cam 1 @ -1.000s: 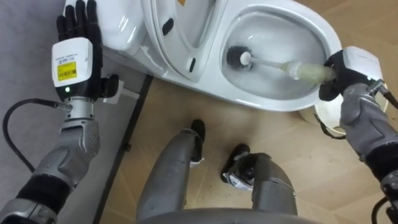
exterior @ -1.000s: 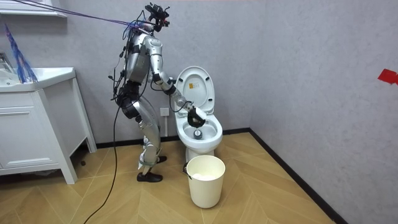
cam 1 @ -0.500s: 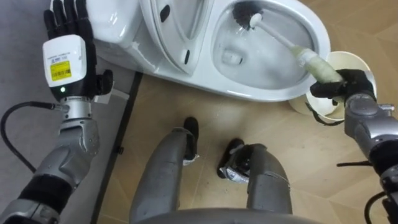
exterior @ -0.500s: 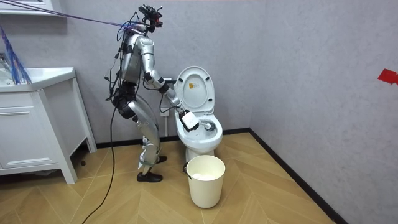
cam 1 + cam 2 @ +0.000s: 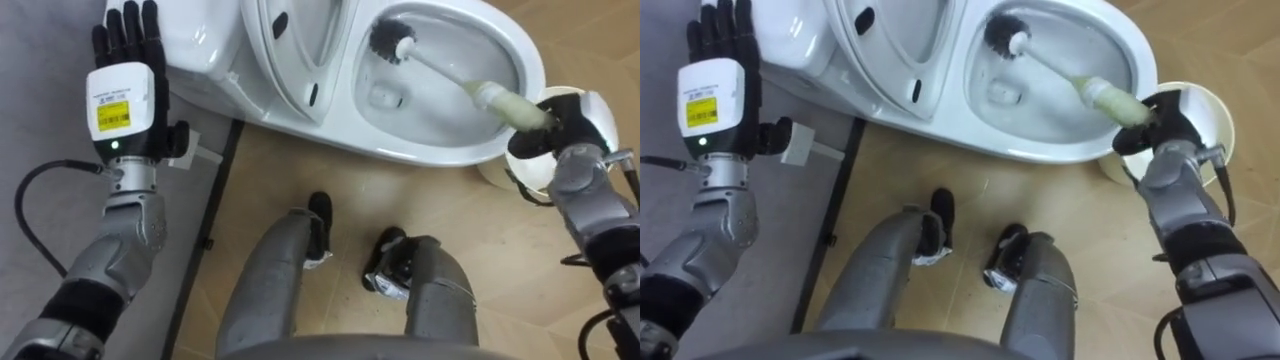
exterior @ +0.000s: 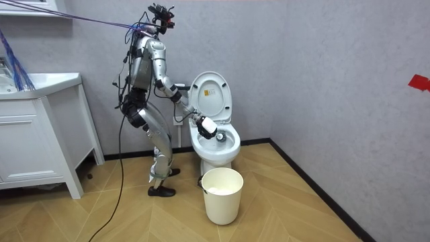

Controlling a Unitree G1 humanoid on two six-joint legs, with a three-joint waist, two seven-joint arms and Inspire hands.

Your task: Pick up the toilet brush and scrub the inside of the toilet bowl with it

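Reaching up beside the toilet's (image 5: 440, 152) tank, the left robot hand (image 5: 125, 95) shows its back, with the fingers straight and close together, and it holds nothing. It hangs at the toilet's left, apart from the porcelain. The lid (image 5: 300, 50) stands raised at the bowl's left edge.

Inside the bowl, the toilet brush (image 5: 440, 70) lies slanted. Its dark bristle head (image 5: 388, 42) rests high on the bowl's wall, just beside the raised lid and above the outlet at the bottom. The pale handle runs from there across the bowl to its right rim.

At that rim the right robot hand (image 5: 562, 128) has its fingers curled round the handle's thick end, holding the brush. A white bin (image 6: 222, 195) stands on the wooden floor just beside the toilet, below this hand.

In the room view the robot stands at the toilet's left, leaning forward, its right arm stretched down to the bowl.

A second ago the bristle head sat low in the bowl's outlet and the right robot hand reached in over the rim. Now the head is up on the wall and the hand is drawn back to the rim. The left robot hand is raised as before.
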